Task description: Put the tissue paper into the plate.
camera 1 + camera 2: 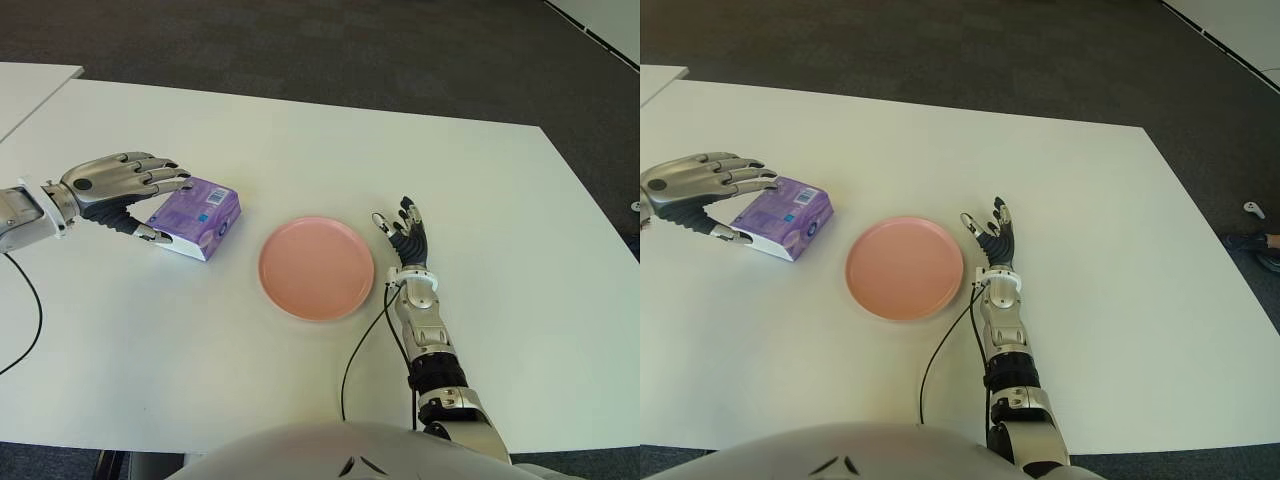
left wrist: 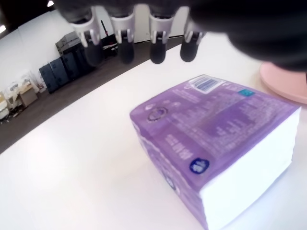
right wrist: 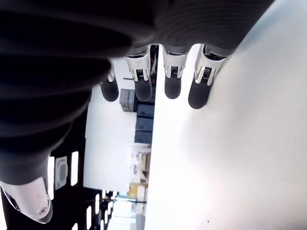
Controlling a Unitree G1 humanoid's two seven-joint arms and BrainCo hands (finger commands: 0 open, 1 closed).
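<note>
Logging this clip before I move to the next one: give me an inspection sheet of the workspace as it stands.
Surface: white table, bare apart from the items below.
Job's things: purple tissue pack lies on the table, left of the pink plate; plate holds nothing.
Clutter: nothing seen.
Hands: left hand at the pack, fingers spread over its top, no grasp visible. Right hand shows right of the plate, fingers open, holding nothing.
Cables: black cable runs along the right forearm; another by the left arm.
Surroundings: dark carpet; second white table at far left.
</note>
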